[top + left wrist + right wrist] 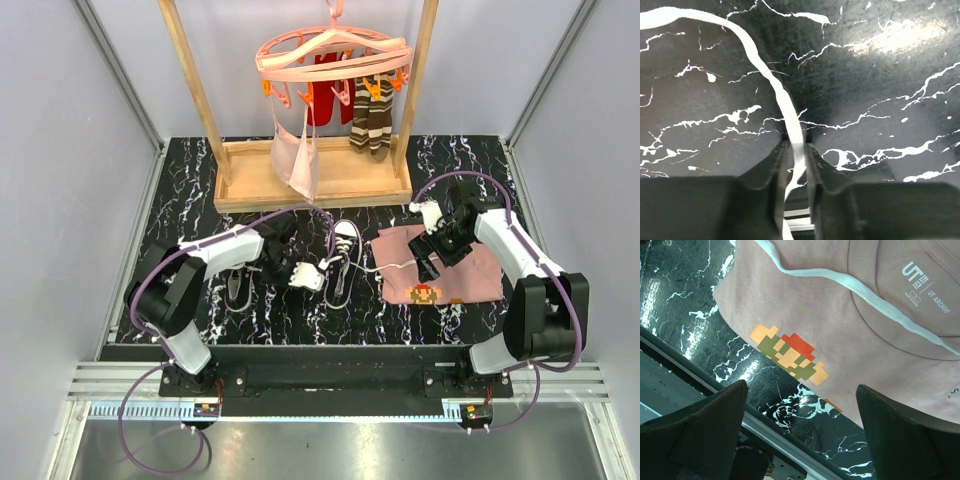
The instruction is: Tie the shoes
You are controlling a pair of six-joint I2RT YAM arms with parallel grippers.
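Observation:
One dark sneaker with a white toe cap lies at the table's middle, toe pointing away. The other sneaker lies to its left, partly under my left arm. My left gripper sits just left of the middle shoe, low over the table, and is shut on a white lace, which runs up between its fingers. Another white lace trails right from the shoe onto the pink cloth and shows in the right wrist view. My right gripper hangs over that cloth, open and empty.
The pink cloth with a pixel figure lies flat at the right, and the figure shows in the right wrist view. A wooden rack stands at the back with a pink hanger, striped socks and a hanging pink garment.

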